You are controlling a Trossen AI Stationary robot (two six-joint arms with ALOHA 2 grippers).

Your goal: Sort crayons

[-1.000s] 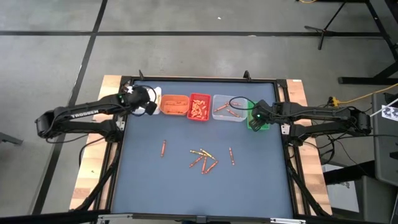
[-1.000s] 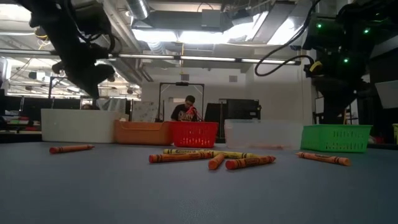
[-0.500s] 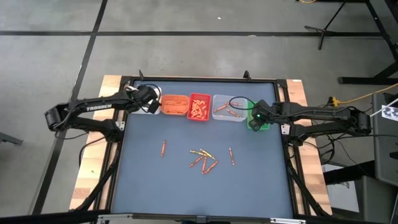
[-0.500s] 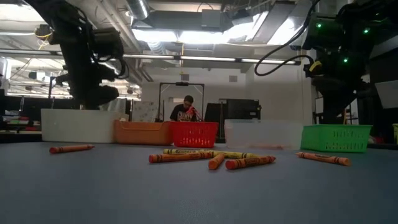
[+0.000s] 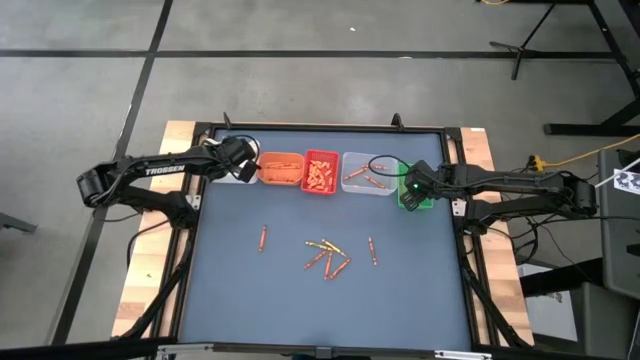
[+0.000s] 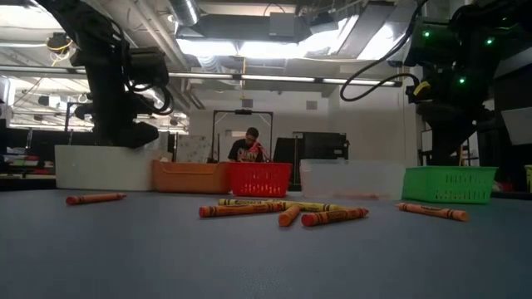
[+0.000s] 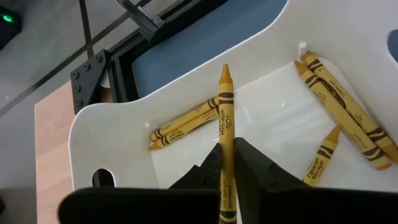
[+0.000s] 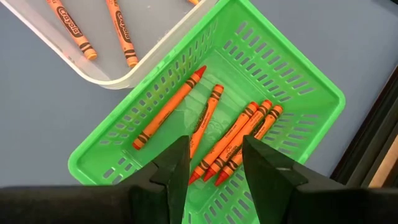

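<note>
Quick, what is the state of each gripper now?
Left gripper: shut on a yellow crayon, over the white bin.
Right gripper: open, empty, over the green bin.

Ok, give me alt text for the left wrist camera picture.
The left gripper holds a yellow crayon between its jaws, pointing over a white bin. Several more yellow crayons lie inside the bin.
</note>
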